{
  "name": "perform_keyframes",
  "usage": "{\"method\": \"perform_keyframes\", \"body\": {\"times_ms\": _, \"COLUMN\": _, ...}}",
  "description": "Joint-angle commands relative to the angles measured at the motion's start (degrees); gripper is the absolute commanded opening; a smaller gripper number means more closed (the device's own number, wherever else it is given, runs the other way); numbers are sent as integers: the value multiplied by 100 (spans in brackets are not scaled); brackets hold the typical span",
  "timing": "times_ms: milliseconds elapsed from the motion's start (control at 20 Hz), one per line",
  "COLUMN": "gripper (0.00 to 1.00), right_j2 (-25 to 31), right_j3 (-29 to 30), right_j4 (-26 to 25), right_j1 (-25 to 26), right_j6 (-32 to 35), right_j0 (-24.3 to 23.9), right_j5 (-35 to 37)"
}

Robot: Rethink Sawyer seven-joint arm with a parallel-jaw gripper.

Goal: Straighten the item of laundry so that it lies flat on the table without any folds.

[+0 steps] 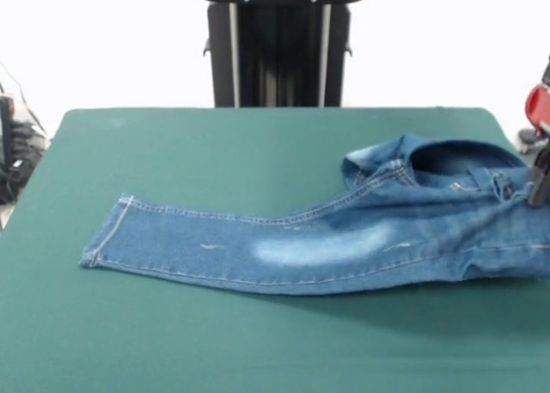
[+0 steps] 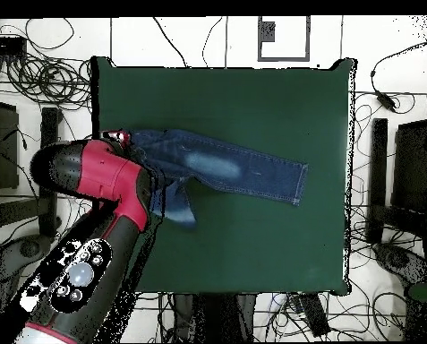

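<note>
claw (image 1: 541, 180) sits right at the waist end of the jeans (image 1: 344, 238), mostly out of sight, so i cannot tell if it grips. jeans lie across the green table (image 1: 215, 152), one leg stretched out, waistband bunched up.

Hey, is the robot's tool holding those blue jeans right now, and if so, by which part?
Cannot be told. The tool sits at the waistband end of the blue denim jeans, at the picture's edge, and the red arm covers it from above, so no hold shows.
</note>
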Motion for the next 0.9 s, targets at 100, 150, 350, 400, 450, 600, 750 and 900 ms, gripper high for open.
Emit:
{"method": "perform_keyframes", "body": {"times_ms": 100, "gripper": 0, "right_j2": 375, "right_j3": -266, "right_j4": 141, "right_j1": 54, "right_j6": 1513, "right_j0": 15, "right_j5": 120}}
{"method": "perform_keyframes", "body": {"times_ms": 150, "gripper": 0, "right_j2": 381, "right_j3": -259, "right_j4": 145, "right_j1": 71, "right_j6": 1503, "right_j0": 14, "right_j5": 84}}
{"method": "perform_keyframes", "body": {"times_ms": 350, "gripper": 0, "right_j2": 274, "right_j3": -273, "right_j4": 67, "right_j1": 172, "right_j6": 1455, "right_j0": 34, "right_j5": 8}}
{"method": "perform_keyframes", "body": {"times_ms": 400, "gripper": 100, "right_j2": 267, "right_j3": -265, "right_j4": 57, "right_j1": 187, "right_j6": 1449, "right_j0": 34, "right_j5": -16}}
{"method": "perform_keyframes", "body": {"times_ms": 450, "gripper": 100, "right_j2": 279, "right_j3": -247, "right_j4": 58, "right_j1": 180, "right_j6": 1430, "right_j0": 30, "right_j5": -43}}
{"method": "perform_keyframes", "body": {"times_ms": 600, "gripper": 100, "right_j2": 282, "right_j3": -196, "right_j4": 45, "right_j1": 163, "right_j6": 1402, "right_j0": 29, "right_j5": -86}}
{"method": "perform_keyframes", "body": {"times_ms": 750, "gripper": 100, "right_j2": 292, "right_j3": -146, "right_j4": 16, "right_j1": 114, "right_j6": 1351, "right_j0": 18, "right_j5": -54}}
{"method": "perform_keyframes", "body": {"times_ms": 900, "gripper": 100, "right_j2": 282, "right_j3": -127, "right_j4": -8, "right_j1": 91, "right_j6": 1326, "right_j0": 11, "right_j5": -34}}
